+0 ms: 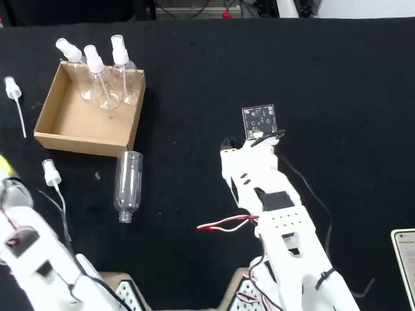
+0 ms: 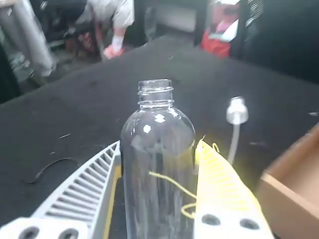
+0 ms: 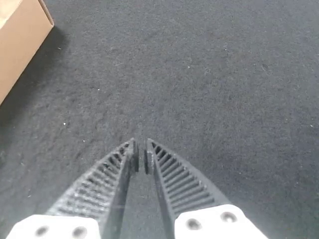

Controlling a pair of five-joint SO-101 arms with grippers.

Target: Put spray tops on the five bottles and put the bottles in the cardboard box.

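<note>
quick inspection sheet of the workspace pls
surface: black cloth table
job's things: cardboard box holds three topped bottles; one open bottle lies beside it; two loose spray tops lie on the cloth
clutter: pale flat object at the table edge
grippers: left gripper shut on a held bottle without top; right gripper shut, empty
cables: red and white wires by the right arm
surroundings: room behind, blurred

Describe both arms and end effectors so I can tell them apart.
Left end effector: ribbed fingers, one white, one yellow. Right end effector: both ribbed fingers black on white bases. The left arm and right arm are white; the right carries red-and-white wires and a black cable.
</note>
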